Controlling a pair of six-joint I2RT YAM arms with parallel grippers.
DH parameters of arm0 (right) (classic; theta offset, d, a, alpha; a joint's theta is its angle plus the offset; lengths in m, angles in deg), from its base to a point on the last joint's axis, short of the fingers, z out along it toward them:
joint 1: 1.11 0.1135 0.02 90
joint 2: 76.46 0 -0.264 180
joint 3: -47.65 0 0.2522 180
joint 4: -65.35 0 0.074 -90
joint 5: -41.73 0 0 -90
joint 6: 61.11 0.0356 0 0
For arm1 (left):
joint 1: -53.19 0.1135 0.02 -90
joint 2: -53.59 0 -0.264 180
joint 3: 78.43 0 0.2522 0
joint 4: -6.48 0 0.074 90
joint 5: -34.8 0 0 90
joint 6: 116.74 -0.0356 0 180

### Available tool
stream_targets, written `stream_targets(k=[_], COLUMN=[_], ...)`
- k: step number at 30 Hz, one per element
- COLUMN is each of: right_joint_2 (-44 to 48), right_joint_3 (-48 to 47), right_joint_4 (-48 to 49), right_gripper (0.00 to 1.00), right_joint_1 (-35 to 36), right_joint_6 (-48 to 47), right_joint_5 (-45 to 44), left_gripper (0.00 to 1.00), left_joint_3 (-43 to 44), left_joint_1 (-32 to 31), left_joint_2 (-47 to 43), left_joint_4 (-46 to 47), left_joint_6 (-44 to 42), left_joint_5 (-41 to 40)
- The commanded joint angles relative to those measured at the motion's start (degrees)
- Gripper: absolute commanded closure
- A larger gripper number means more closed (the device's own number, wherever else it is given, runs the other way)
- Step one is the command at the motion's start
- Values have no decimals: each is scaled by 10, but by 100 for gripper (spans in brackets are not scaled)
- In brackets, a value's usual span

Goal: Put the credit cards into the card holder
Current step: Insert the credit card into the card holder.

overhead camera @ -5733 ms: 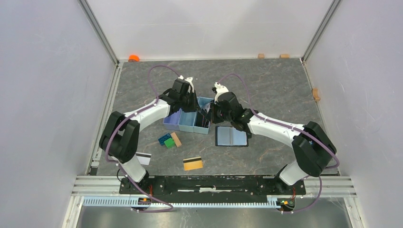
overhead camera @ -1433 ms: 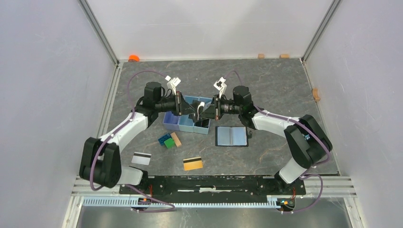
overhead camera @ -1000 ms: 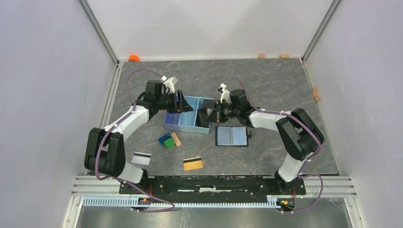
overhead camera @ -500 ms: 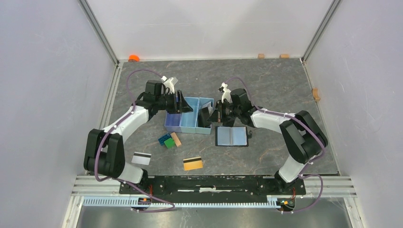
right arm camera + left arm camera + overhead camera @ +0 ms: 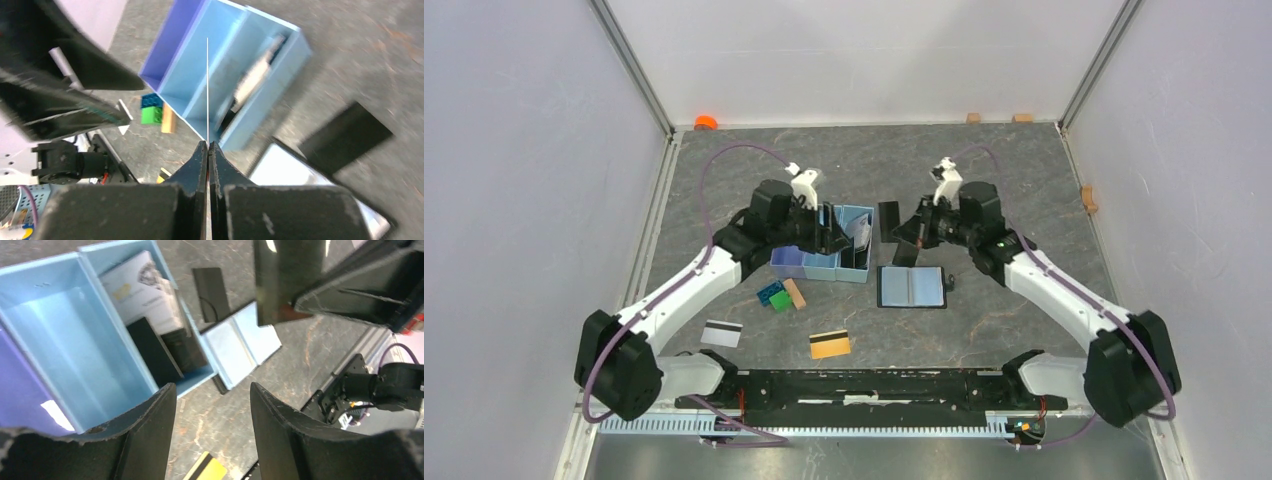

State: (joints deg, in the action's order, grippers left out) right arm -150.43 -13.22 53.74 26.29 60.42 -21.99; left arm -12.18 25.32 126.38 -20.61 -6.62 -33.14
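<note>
The right pincer (image 5: 207,146) pinches a thin card (image 5: 207,90), seen edge-on, near the card holder (image 5: 911,287), which lies open on the table (image 5: 1004,170). The left pincer (image 5: 212,390) hovers spread over the blue tray (image 5: 824,263).

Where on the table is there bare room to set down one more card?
Bare: the far strip between the tray and the back wall, and the near patch between the gold card and the card holder. Crowded: the middle, where tray, black card, card holder and bricks sit close together.
</note>
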Motion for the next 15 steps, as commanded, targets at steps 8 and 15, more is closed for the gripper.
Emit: stream_targets(k=[8, 15], right_joint_2=[100, 127], right_joint_3=[164, 214], right_joint_4=[-97, -94], right_gripper=[100, 100], right_joint_1=[-128, -184], right_joint_6=[3, 2], right_joint_5=[17, 44], left_gripper=[37, 36], left_joint_3=[32, 79], left_joint_1=[-234, -275], left_joint_2=[88, 212], left_joint_4=[49, 87], left_joint_6=[154, 179], left_joint_5=[-131, -134])
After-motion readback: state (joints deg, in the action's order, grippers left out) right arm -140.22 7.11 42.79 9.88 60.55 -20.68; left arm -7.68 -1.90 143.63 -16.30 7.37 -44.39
